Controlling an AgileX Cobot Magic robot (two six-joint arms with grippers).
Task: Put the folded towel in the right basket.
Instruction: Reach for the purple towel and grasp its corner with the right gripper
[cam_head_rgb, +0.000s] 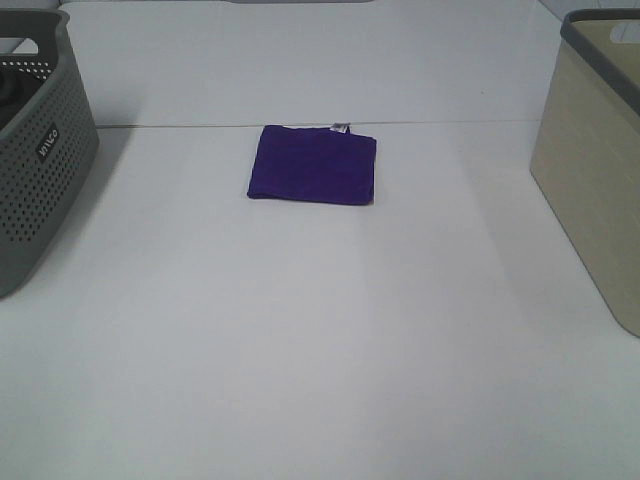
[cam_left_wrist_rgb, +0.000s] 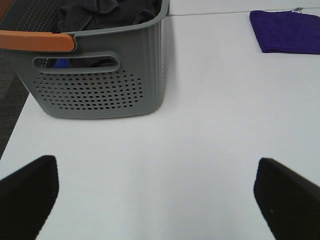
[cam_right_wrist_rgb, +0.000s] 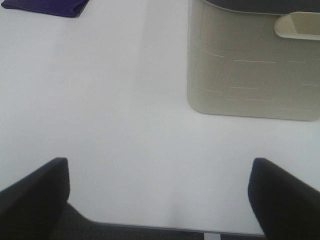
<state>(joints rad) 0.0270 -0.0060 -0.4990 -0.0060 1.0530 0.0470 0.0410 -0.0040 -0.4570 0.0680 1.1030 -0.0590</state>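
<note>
**High view.** The folded towel (cam_head_rgb: 312, 164), deep purple and roughly square, lay flat on the white counter (cam_head_rgb: 320, 340), in its far half and about midway between the two baskets. A small pale tag (cam_head_rgb: 341, 126) stuck out at the towel's far edge. The right basket (cam_head_rgb: 592, 170), beige with a dark grey rim, stood at the right edge of the view, well apart from the towel and only partly in frame. A grey basket (cam_head_rgb: 40, 160) with perforated walls and a small label (cam_head_rgb: 47, 142) stood at the left edge, likewise well apart. The towel rested on the counter outside both baskets.

**Left wrist view.** The left pincer (cam_left_wrist_rgb: 157, 197) had its two black fingers (cam_left_wrist_rgb: 30, 195) spread wide, with bare counter between them and nothing gripped. Beyond it stood the grey basket (cam_left_wrist_rgb: 100, 80), which held dark cloth (cam_left_wrist_rgb: 107, 12) and carried an orange bar (cam_left_wrist_rgb: 35, 41) at its rim. The folded towel (cam_left_wrist_rgb: 287, 30) lay farther off, to one side of that basket.

**Right wrist view.** The right pincer (cam_right_wrist_rgb: 160, 197) was likewise spread wide, its fingers (cam_right_wrist_rgb: 285, 200) apart and gripping nothing, above the near edge of the counter. The right basket (cam_right_wrist_rgb: 250, 65) stood upright on the counter near it, a handle moulded at its rim. A corner of the folded towel (cam_right_wrist_rgb: 45, 7) showed at the far side, apart from the basket.
</note>
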